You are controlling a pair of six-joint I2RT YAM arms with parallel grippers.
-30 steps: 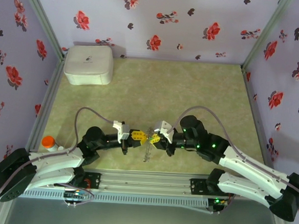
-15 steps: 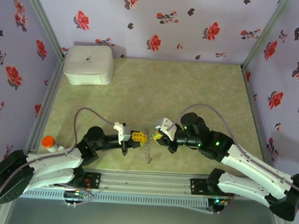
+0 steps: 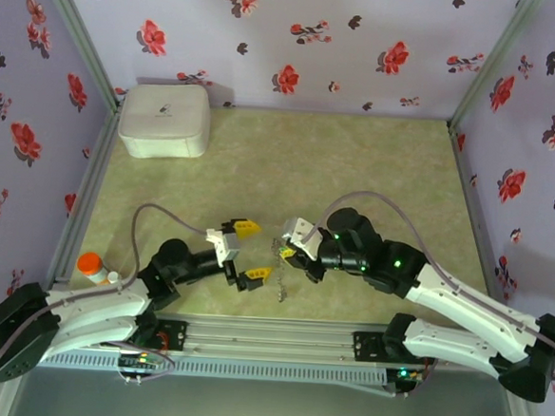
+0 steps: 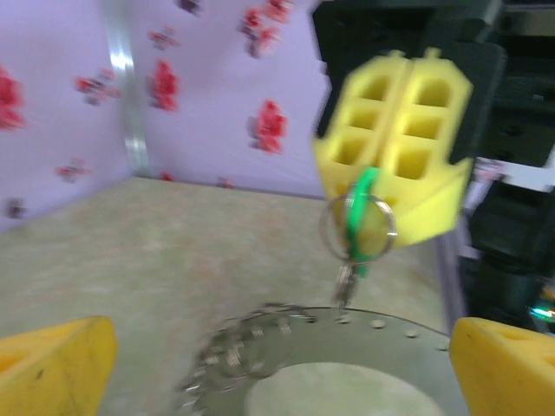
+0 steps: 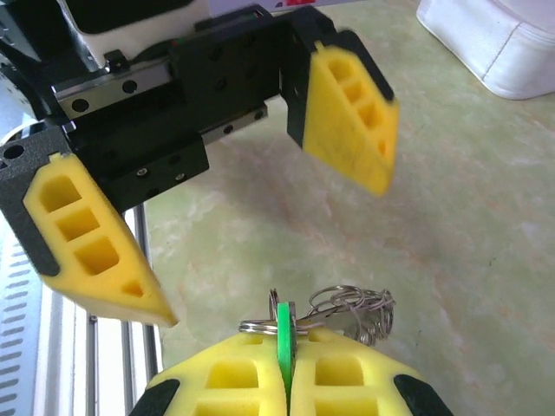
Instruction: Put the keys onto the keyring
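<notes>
Near the table's front edge, the 2 grippers face each other tip to tip. The right gripper [image 3: 287,252] is clamped on the green key [image 5: 284,329]. The keyring [image 4: 295,328] dangles just below the key, with a tangle of chain. The left gripper [image 3: 249,254] stands wide apart and holds nothing, 1 finger [image 3: 246,228] to each side of the hanging ring.

A thin wire loop circles the key in the left wrist view. Whether the key is fully threaded cannot be told.

The step in hand looks like the left letting go of the ring. To do it well, the left should open fully and draw back clear of the ring and the loose chain while the right keeps hold of the key.

A white box [image 3: 165,119] sits in the far left corner and an orange-capped item [image 3: 90,263] by the left arm, both well apart. Only the swinging chain seems likely to foul the release.
</notes>
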